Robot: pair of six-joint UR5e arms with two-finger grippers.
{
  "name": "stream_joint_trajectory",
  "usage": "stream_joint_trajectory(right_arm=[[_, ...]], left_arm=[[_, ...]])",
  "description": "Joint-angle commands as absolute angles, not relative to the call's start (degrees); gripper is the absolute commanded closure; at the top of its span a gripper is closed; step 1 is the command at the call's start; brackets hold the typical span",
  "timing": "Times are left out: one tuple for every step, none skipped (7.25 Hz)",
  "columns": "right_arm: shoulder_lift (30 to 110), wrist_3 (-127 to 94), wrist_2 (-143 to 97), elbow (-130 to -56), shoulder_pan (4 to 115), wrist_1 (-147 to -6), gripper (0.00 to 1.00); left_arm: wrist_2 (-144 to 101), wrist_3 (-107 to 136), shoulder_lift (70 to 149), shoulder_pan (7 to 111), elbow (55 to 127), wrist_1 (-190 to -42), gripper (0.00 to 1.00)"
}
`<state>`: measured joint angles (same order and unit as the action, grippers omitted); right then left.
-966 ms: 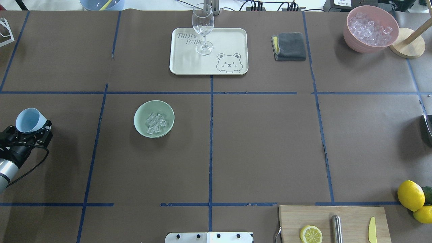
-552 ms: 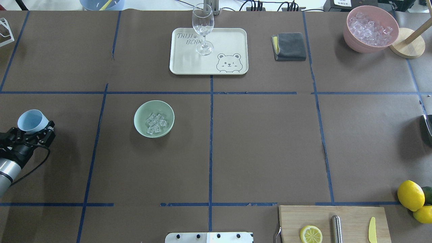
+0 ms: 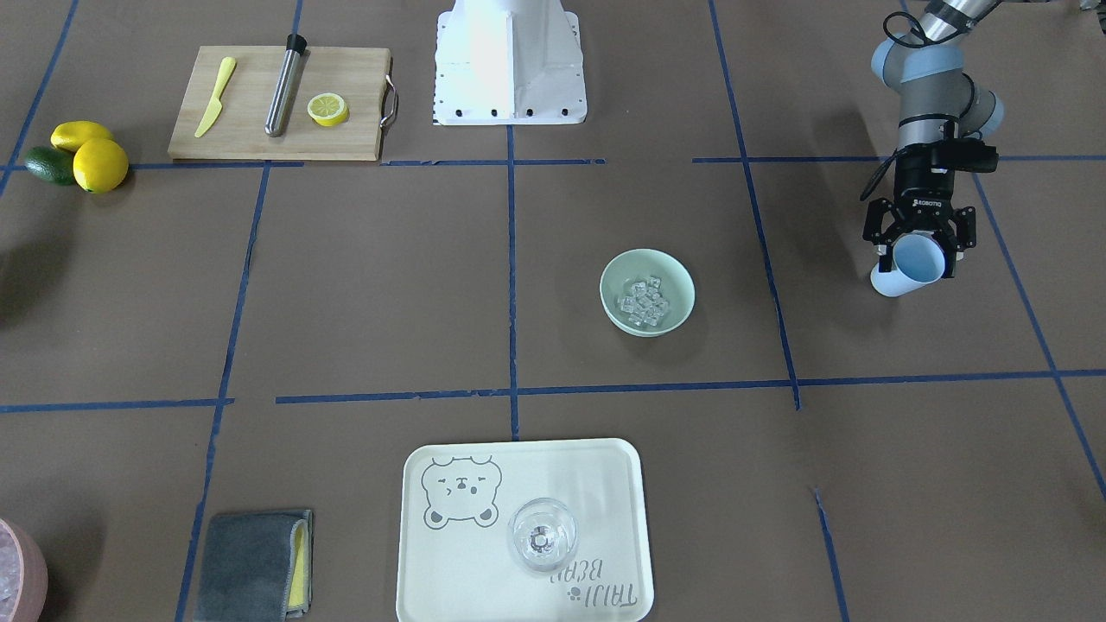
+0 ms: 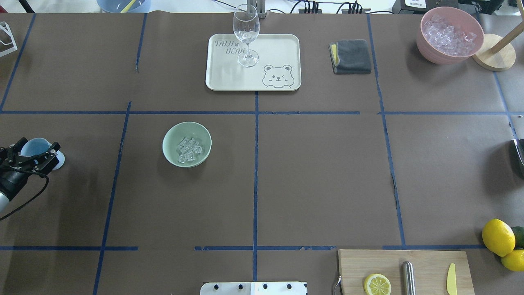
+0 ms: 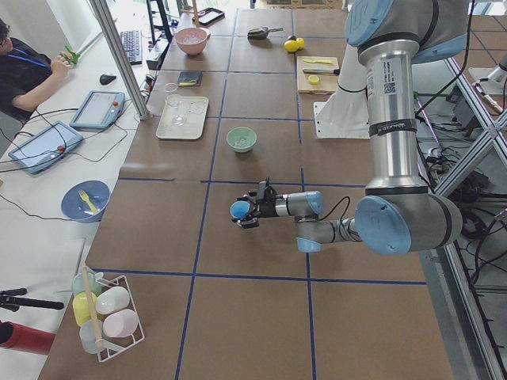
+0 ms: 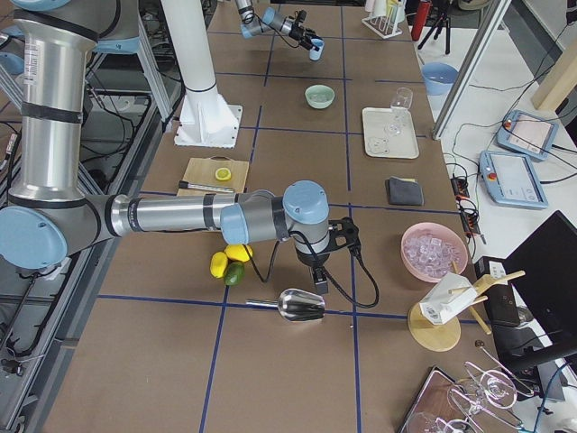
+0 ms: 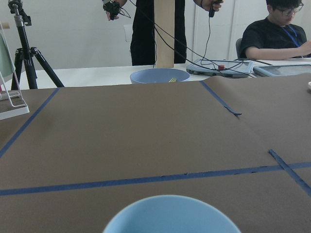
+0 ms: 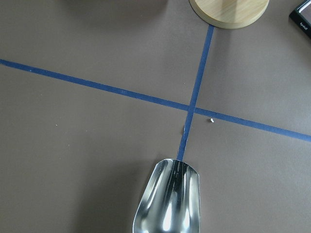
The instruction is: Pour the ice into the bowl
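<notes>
We log the ice (image 4: 189, 150) lying in the bowl (image 4: 168, 150), left of table centre. Left gripper (image 4: 36, 156), open around the light blue cup (image 3: 904, 274), sits well to the bowl's left. Right gripper: open, far right, over a metal scoop (image 8: 169, 204).

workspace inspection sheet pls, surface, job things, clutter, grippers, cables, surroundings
surface: brown table gridded with blue tape.
job's things: ice lies in the mint bowl.
clutter: tray with a glass, grey cloth, pink bowl of ice, cutting board, lemons, metal scoop.
grippers: left gripper open around the light blue cup, away from the bowl; right gripper hanging well above the scoop.
cables: black cable loops off the left wrist.
surroundings: seated person, tablets on the side desk.
</notes>
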<state>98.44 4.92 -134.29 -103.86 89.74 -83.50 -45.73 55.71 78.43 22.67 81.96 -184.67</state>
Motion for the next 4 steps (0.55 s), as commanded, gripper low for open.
stream_joint_trajectory(right_arm=[[98.4,4.8,-134.4,-103.9,89.7,-83.5,0.00],[98.4,4.8,-134.6,-104.2,89.7,-83.4,0.00],[98.4,4.7,-134.6,-104.6,89.7,-83.3,0.00],[98.3,4.6,-134.6,-105.4,89.6,-83.3,0.00]], left_arm=[[-51.7,50.8,75.9,27.9,86.9,-185.1,0.00],[-56.7,46.1,75.8,32.7,88.5,-185.0,0.00],[-64.0,40.0,75.8,38.8,89.6,-184.9,0.00],[-74.6,32.6,75.8,47.0,90.2,-183.5,0.00]])
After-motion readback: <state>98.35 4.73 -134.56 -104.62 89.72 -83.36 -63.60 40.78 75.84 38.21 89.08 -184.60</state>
